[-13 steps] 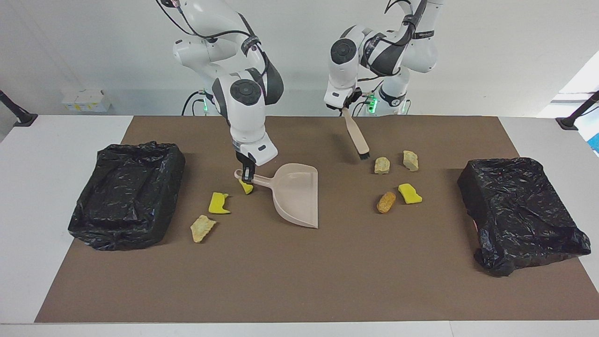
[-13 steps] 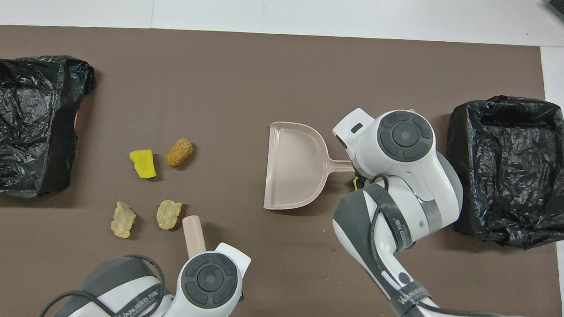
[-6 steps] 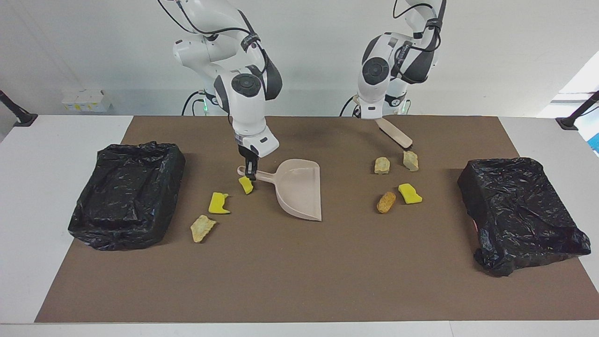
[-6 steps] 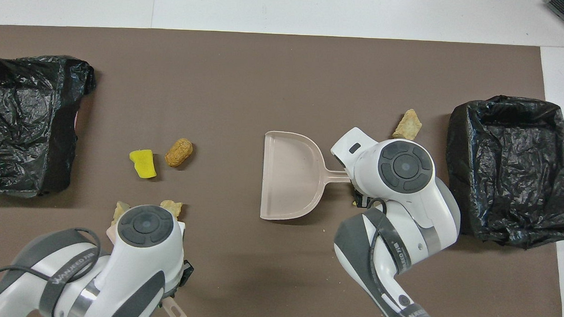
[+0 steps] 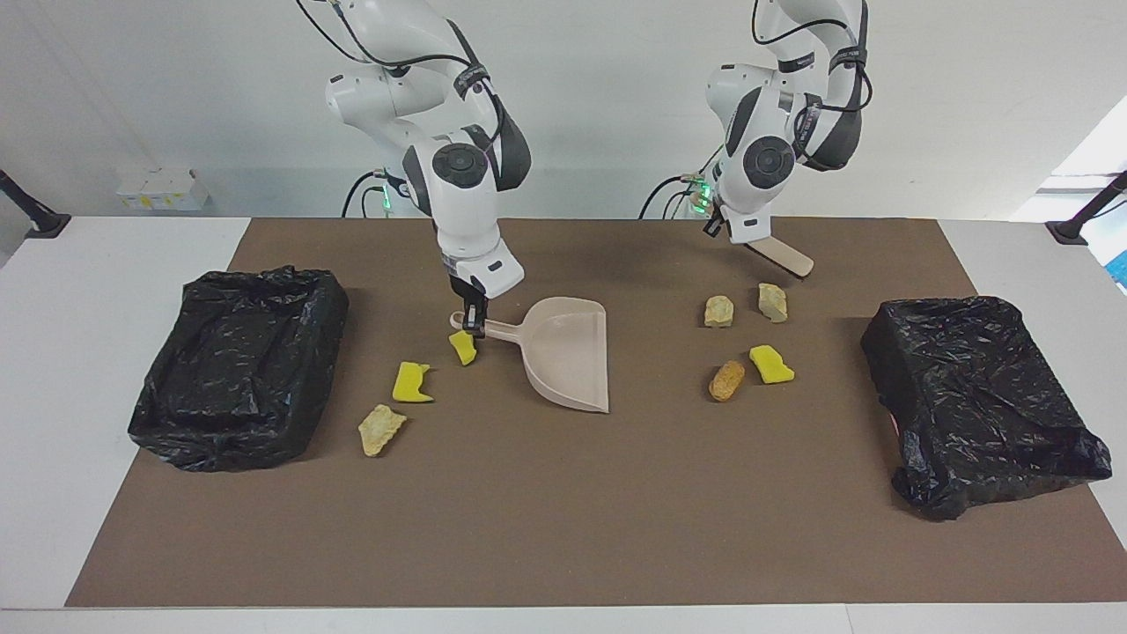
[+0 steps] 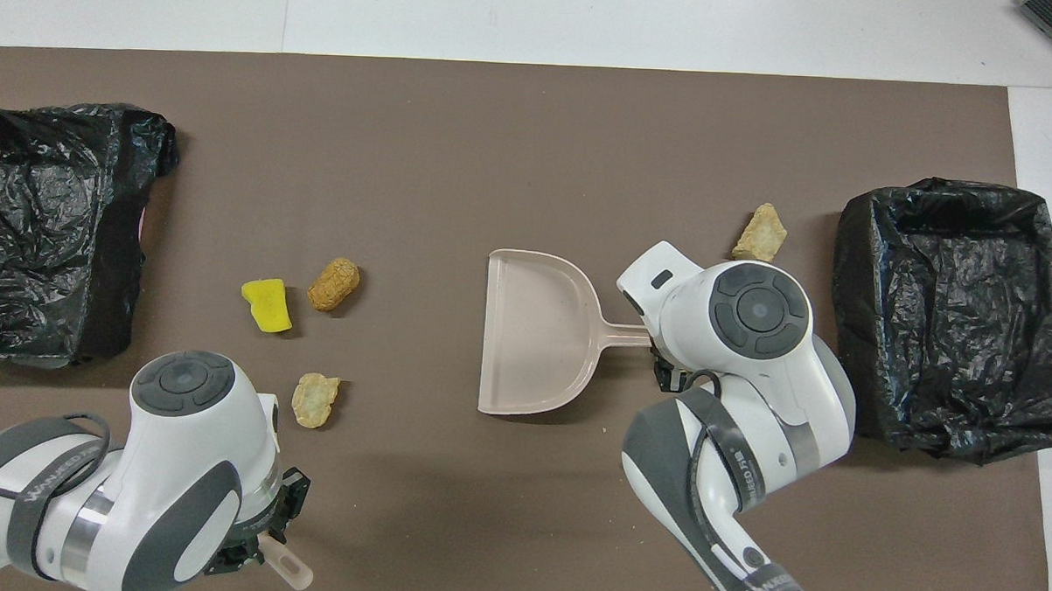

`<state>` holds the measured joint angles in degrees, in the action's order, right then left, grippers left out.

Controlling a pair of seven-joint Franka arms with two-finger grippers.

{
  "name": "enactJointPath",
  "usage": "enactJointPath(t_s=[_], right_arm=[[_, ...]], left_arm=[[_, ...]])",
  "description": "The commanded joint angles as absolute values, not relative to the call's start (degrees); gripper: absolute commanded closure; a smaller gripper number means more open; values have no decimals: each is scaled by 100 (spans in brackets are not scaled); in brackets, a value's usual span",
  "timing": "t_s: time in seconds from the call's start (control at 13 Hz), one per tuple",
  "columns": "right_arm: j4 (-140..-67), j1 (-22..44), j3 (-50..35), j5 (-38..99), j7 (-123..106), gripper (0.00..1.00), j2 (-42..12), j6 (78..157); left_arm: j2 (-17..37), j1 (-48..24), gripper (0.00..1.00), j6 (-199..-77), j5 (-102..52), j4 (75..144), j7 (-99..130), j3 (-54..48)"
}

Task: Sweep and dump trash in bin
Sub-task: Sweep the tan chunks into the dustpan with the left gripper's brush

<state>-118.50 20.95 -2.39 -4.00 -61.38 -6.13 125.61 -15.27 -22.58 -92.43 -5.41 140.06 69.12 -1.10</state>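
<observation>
My right gripper (image 5: 475, 322) is shut on the handle of the beige dustpan (image 5: 569, 352), whose open mouth faces the left arm's end of the table. A yellow piece of trash (image 5: 462, 349) lies right by the handle. Another yellow piece (image 5: 411, 382) and a tan lump (image 5: 381, 429) lie between the dustpan and one black-lined bin (image 5: 242, 291). My left gripper (image 5: 736, 231) is shut on the beige brush (image 5: 779, 254), held tilted in the air over the mat. Two tan lumps (image 5: 718, 310) (image 5: 772, 301), an orange-brown lump (image 5: 726, 379) and a yellow piece (image 5: 771, 364) lie below it.
A second black-lined bin (image 5: 977, 317) stands at the left arm's end of the brown mat (image 5: 563, 528). In the overhead view the arms cover part of the trash; the dustpan (image 6: 533, 331) and both bins (image 6: 59, 122) (image 6: 958, 192) show.
My left arm has swung the brush toward its own end of the table, past the tan lumps. My right gripper has shifted the dustpan slightly toward the trash there.
</observation>
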Motion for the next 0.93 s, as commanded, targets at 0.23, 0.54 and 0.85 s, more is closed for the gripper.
enactJointPath(t_s=[0.23, 0.54, 0.85], right_arm=[[-11918, 2171, -246, -255, -6381, 100, -571, 12542], [-11918, 2171, -246, -255, -6346, 100, -571, 12542], [-11918, 2171, -246, -246, -6337, 100, -580, 12551]], left_arm=[[-1398, -1810, 100, -10361, -483, 14212, 5513, -185], [-1362, -2354, 100, -10774, -728, 14186, 4457, -220], [-1240, -2916, 100, -11301, -1176, 14142, 3993, -220]])
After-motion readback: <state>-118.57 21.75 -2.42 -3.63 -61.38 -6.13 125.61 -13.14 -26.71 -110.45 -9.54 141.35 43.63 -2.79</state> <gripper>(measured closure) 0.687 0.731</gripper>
